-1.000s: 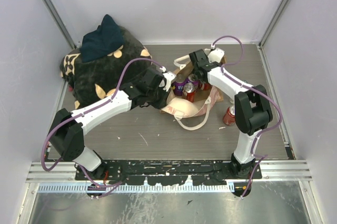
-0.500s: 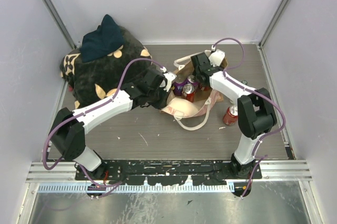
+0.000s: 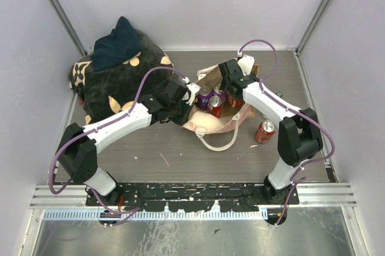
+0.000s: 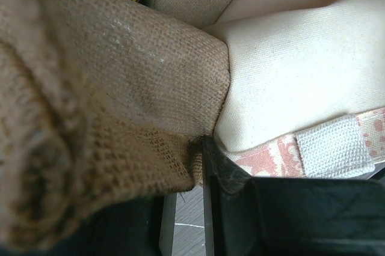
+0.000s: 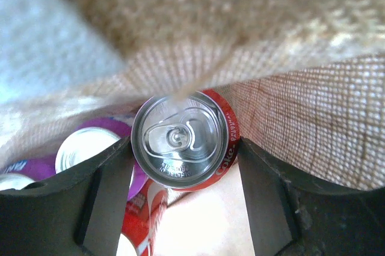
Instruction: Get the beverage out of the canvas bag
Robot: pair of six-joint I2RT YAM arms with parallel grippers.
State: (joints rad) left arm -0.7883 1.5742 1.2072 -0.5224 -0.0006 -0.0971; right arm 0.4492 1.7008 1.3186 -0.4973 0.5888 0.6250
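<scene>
Swings right elbow outward, keeps right tool clamped on red can in bag. Holds left tool at bag rim, grip unclear. Ready to lift.

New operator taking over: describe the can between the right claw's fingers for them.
Find the canvas bag at the middle of the table. Of the cans inside, it is the red can hard against the bag's woven side, the right claw astride it; purple cans sit beside it.

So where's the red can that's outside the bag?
Top view: the red can sits on the table, just right of the canvas bag.
</scene>
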